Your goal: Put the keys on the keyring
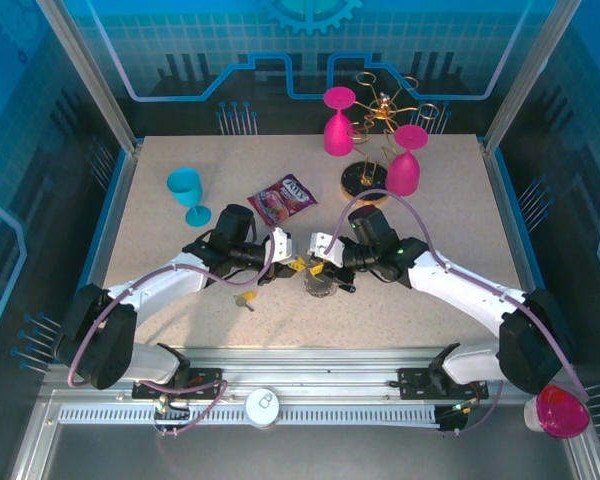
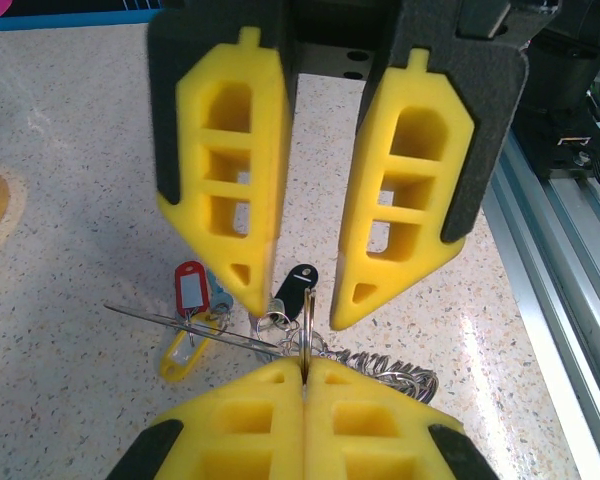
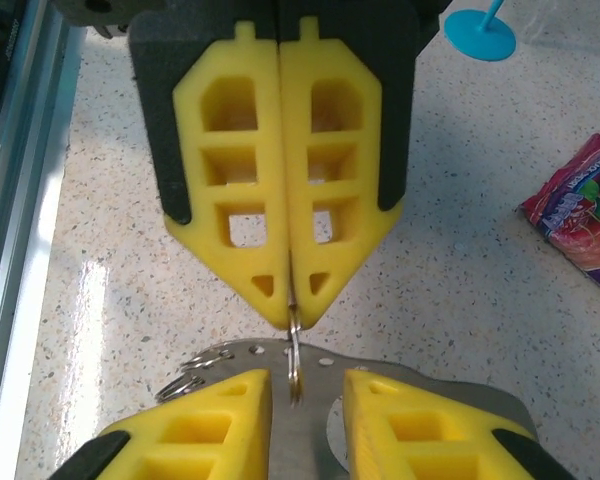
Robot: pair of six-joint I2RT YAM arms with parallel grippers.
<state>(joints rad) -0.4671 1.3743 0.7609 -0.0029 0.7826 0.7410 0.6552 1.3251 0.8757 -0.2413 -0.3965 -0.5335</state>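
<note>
Now, left gripper (image 2: 305, 372): fingers pressed together, pinching the keyring at its rim, so the hoop stands upright out of the fingertips.
Right gripper (image 3: 307, 380): fingers spread, one on each side of the hoop, tip to tip with the left gripper. Neither pad touches the metal.
Keyring (image 3: 295, 352): thin metal hoop, seen edge-on between the two grippers, well above the table (image 1: 450, 200) near its middle.
Split rings (image 2: 385, 372): silvery, bunched along the edge of the metal plate just beside the left fingertips, below the hoop.
Red key (image 2: 190, 288): hanging from the metal plate, left of the grippers in the left wrist view, clear of both.
Yellow key (image 2: 185, 352): hanging from the metal plate, touching the red key on its near side.
Black key (image 2: 298, 283): beyond the hoop, next to a cluster of small split rings. It may be linked to the keyring, but the view is too blurred there to confirm.
Flat metal plate (image 2: 180, 325): seen edge-on, passes across the red and yellow keys and runs toward the hoop.
Snack packet (image 1: 282, 198): flat on the table, just beyond the grippers.
Blue cup (image 1: 187, 192): upright, left of the packet.
Gold rack (image 1: 380, 110): at the far edge, with pink glasses (image 1: 338, 125) on it.
</note>
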